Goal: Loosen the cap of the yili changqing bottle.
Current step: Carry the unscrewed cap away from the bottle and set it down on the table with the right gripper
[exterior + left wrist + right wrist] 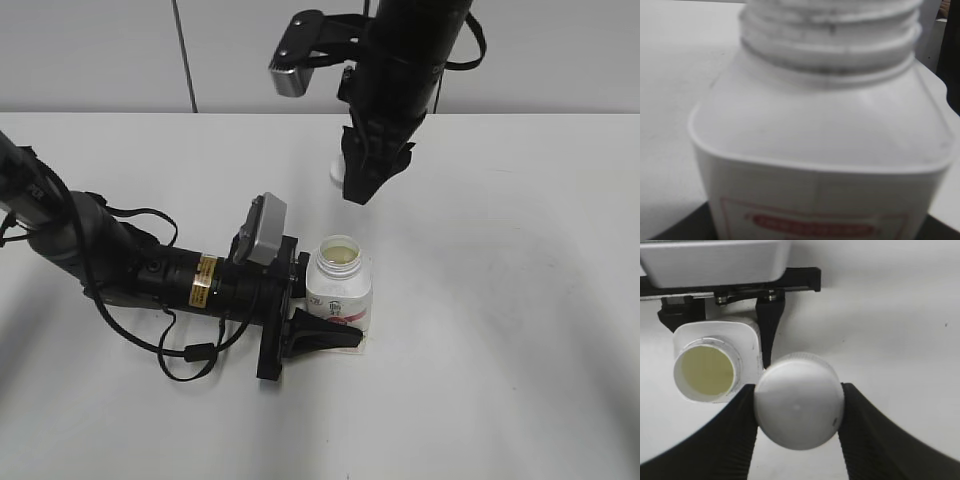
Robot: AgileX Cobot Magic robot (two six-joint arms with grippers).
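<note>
The yili changqing bottle stands upright on the white table, its mouth open and showing a yellowish inside. It also shows in the right wrist view, and its threaded neck fills the left wrist view. My left gripper lies low on the table and is shut on the bottle's lower body. My right gripper is shut on the cap, holding it off the bottle, behind and slightly right of it. A sliver of the cap shows in the exterior view.
The left arm with its cables lies across the table's left side. The grey wall runs along the table's far edge. The white table is bare to the right of the bottle.
</note>
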